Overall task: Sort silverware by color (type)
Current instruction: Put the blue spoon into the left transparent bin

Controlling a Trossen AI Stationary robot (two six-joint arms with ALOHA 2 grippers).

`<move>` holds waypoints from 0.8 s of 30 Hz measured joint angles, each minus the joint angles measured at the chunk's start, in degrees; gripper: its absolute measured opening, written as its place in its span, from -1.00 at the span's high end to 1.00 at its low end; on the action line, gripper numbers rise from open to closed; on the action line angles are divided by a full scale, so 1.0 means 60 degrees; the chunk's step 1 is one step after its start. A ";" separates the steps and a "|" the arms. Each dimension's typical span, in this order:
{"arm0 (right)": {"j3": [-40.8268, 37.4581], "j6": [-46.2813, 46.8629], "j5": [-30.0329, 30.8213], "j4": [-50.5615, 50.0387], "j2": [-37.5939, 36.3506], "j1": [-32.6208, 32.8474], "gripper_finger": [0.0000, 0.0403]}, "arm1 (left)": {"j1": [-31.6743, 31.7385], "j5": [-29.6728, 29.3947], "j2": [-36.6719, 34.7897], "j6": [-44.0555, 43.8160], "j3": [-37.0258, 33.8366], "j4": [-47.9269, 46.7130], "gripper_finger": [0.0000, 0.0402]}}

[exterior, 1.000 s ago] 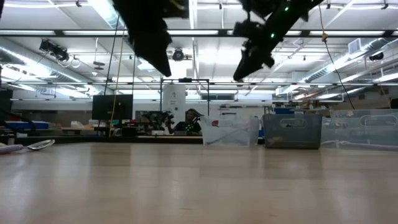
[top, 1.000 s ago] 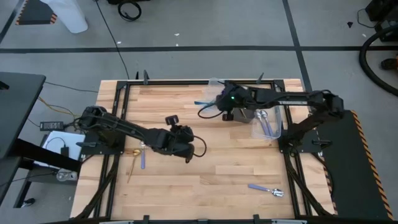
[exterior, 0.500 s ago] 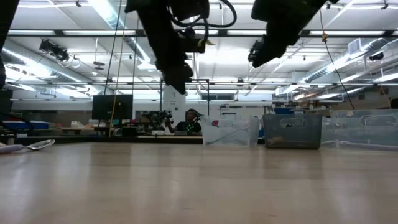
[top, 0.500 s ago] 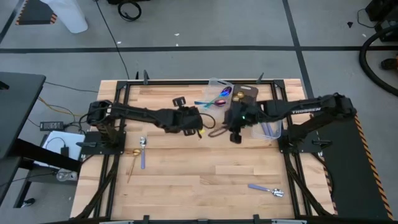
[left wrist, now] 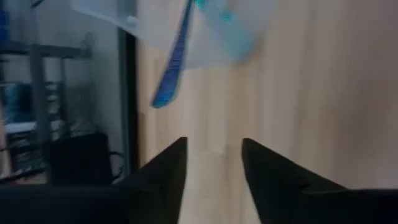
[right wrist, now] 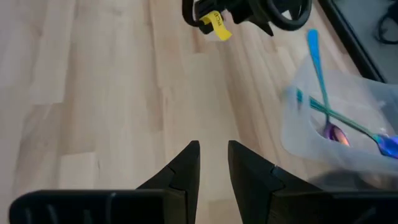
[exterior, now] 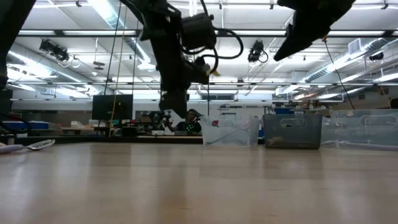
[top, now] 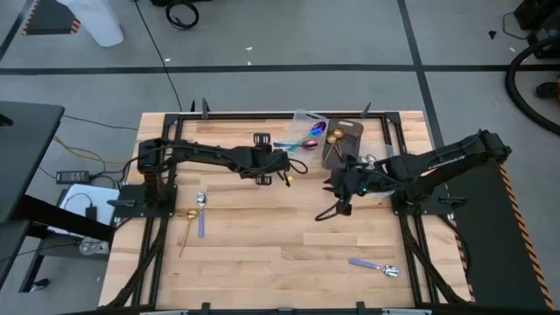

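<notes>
Left gripper [top: 289, 166] gapes empty at our twelve o'clock tray [top: 302, 118]; two spoons [top: 374, 266] wait at nine, one at four.

- no text, label, brand or number can be read anywhere in these views.
- a yellow tag [right wrist: 217, 27] hangs on the far arm, its print illegible.

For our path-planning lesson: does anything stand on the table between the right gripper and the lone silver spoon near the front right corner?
Nothing visible does. The right gripper hangs above the tabletop right of its middle, and in the high view only bare wood lies between it and the silver spoon.
</notes>
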 joint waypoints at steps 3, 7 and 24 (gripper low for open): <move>-0.0305 0.0264 0.0358 0.0007 -0.0274 0.0100 0.54 | 0.0180 -0.0395 0.0166 0.0277 0.0000 0.0217 0.02; -0.0621 0.0586 0.0660 0.0026 -0.0564 0.0113 0.54 | 0.0356 -0.0814 0.0239 0.0544 0.0000 0.0690 -0.07; -0.1353 0.0871 0.0553 0.0511 -0.1032 0.0122 0.54 | 0.0535 -0.0200 0.0233 0.2592 0.0004 0.1656 0.41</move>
